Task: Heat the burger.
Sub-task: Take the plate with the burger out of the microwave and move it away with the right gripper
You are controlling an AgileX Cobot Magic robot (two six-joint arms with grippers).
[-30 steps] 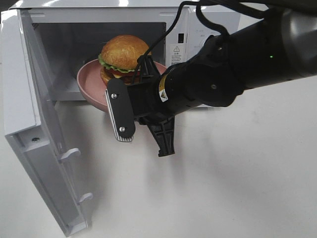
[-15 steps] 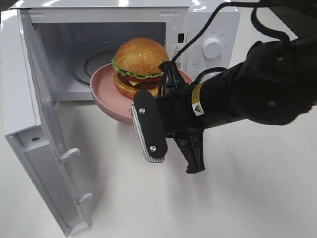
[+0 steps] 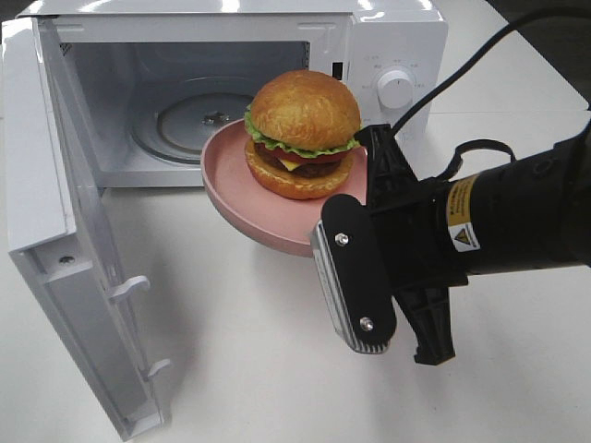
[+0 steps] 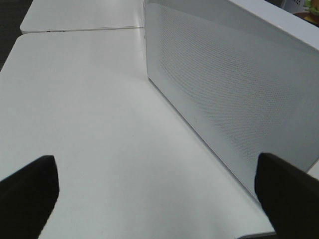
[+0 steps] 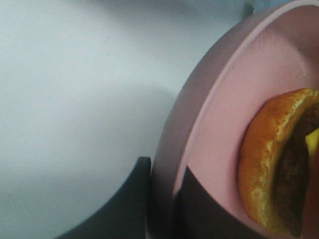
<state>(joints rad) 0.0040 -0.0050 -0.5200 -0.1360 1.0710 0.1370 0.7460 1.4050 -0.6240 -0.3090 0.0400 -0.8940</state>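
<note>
**Burger rides on pinched plate, outside the oven mouth**

Burger sits centred on a pink plate, held in the air just in front of the open microwave, at about 3 o'clock from the glass turntable. No longer inside the cavity. Right pincer clamped on the plate rim at roughly 4 o'clock, one finger above and one below, as the right wrist view shows on the rim. Left pincer spread wide, gripping nothing, low over the white surface beside the open door.

Handling, as a judgement: stacked layers, soft bun, probably light but top-heavy; loose on a smooth plate, so likely to slide or topple if tilted. Best carried by the stiff plate rim rather than squeezed directly. Single-edge grip leaves the load cantilevered; needs level, slow travel.
</note>
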